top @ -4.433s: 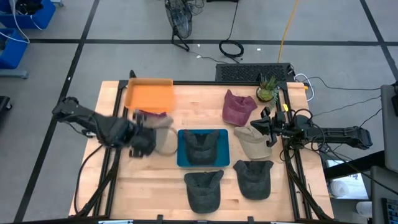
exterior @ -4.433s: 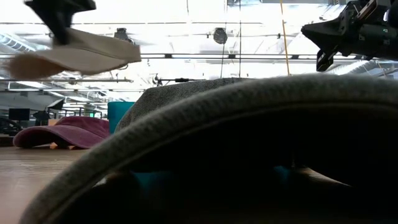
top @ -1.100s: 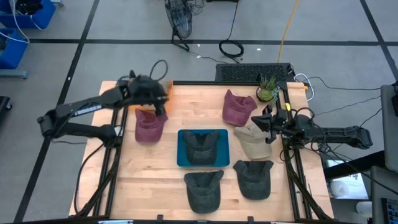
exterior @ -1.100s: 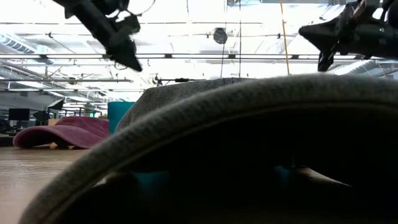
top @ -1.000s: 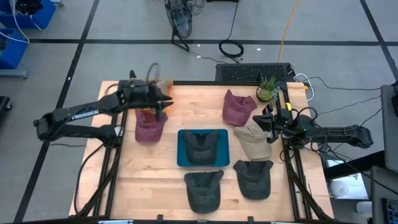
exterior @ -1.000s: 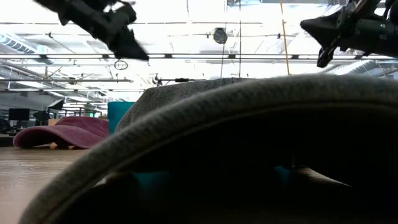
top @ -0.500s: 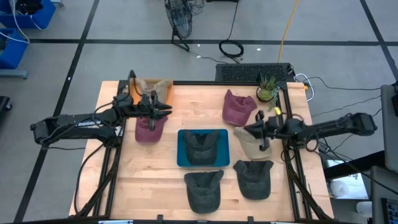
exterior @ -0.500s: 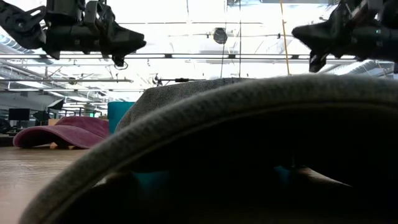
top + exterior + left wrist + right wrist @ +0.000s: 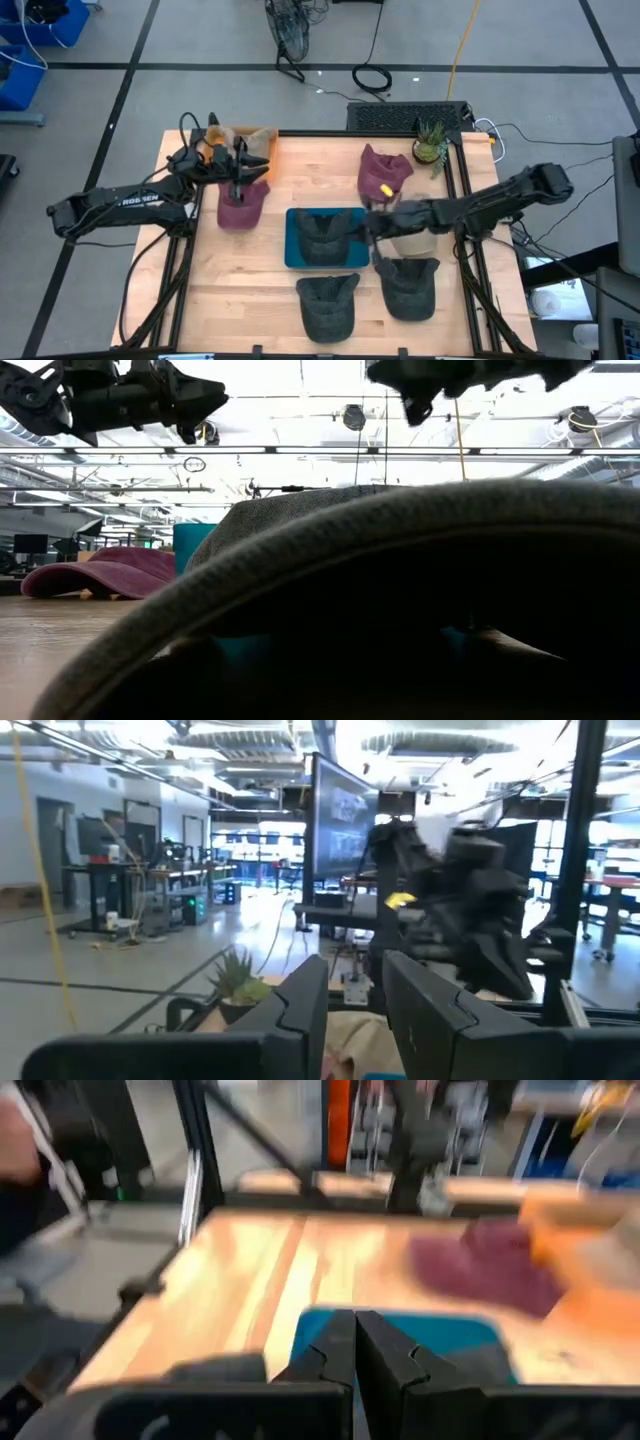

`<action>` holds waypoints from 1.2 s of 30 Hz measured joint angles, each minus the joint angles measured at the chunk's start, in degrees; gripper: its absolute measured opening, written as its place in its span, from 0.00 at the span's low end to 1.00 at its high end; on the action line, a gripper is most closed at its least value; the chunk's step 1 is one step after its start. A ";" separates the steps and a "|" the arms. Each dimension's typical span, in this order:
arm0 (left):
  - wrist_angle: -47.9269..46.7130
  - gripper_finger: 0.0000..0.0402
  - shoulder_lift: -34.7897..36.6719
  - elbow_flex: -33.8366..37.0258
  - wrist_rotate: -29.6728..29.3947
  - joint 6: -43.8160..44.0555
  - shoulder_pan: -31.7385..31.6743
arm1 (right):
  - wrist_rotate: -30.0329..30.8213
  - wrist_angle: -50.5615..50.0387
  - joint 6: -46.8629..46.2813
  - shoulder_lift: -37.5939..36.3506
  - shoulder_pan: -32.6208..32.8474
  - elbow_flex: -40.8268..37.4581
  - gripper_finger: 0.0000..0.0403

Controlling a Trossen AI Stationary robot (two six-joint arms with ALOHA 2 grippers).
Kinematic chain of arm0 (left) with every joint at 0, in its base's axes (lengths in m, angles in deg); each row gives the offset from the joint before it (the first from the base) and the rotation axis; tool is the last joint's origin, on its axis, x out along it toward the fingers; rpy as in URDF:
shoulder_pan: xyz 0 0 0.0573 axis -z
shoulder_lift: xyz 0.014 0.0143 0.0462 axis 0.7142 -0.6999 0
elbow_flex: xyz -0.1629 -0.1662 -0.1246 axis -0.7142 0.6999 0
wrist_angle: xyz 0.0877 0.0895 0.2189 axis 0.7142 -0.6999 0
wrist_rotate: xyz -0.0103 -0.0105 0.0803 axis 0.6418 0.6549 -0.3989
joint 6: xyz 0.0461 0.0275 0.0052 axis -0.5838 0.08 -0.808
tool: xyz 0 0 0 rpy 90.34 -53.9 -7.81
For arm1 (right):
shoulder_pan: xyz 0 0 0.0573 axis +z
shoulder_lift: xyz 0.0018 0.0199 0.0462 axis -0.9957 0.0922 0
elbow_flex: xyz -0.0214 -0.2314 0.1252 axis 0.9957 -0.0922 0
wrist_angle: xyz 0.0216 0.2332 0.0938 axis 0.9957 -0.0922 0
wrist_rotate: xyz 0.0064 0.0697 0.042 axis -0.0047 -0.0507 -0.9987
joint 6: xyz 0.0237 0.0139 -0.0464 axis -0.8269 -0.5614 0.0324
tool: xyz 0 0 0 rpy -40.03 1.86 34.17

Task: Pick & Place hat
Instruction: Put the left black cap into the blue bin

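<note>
A beige hat [image 9: 243, 138] lies in the orange tray [image 9: 262, 150] at the far left. A maroon hat [image 9: 240, 206] lies on the table just near of it. My left gripper [image 9: 243, 170] hovers open and empty between the two, its fingers [image 9: 300, 1010] apart. A dark grey hat [image 9: 324, 235] sits in the blue tray [image 9: 295, 250] at the middle. My right gripper [image 9: 370, 226] is shut [image 9: 355, 1342] and empty above the blue tray's right edge. Another beige hat [image 9: 408, 238] lies partly under the right arm.
A second maroon hat [image 9: 383, 172] lies at the far right, beside a potted plant [image 9: 430, 145]. Two grey hats [image 9: 328, 303] [image 9: 407, 285] lie by the near edge. One of them fills the low view [image 9: 400, 590]. Bare wood shows at the near left.
My right gripper has swept toward the table's left edge, from beside the beige hat at the right to the blue tray's right edge. My left gripper has laid the beige hat it was carrying in the orange tray and has risen.
</note>
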 joint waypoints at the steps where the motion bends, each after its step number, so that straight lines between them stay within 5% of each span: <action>1: -0.28 0.25 0.44 0.01 0.05 0.17 -0.47 | 0.08 -1.93 -0.30 1.61 0.74 2.10 0.00; 11: -2.51 0.25 5.93 0.00 2.73 6.02 -3.31 | 12.85 -19.93 2.23 16.35 12.76 26.05 0.00; 16: -5.76 0.25 5.71 -0.01 4.57 6.42 -3.07 | 13.54 -25.44 -2.67 22.97 14.65 34.37 0.00; 21: -10.49 0.25 5.71 -0.01 6.58 8.50 -1.66 | 11.89 -26.19 -9.55 28.64 15.37 36.61 0.04; 28: -19.87 0.25 5.71 0.02 6.95 6.65 2.01 | 7.23 -23.38 -23.98 33.65 17.63 36.61 0.22; 36: -21.21 0.25 5.71 0.02 6.93 7.40 7.12 | 11.49 -23.71 -27.11 37.03 21.49 36.61 0.32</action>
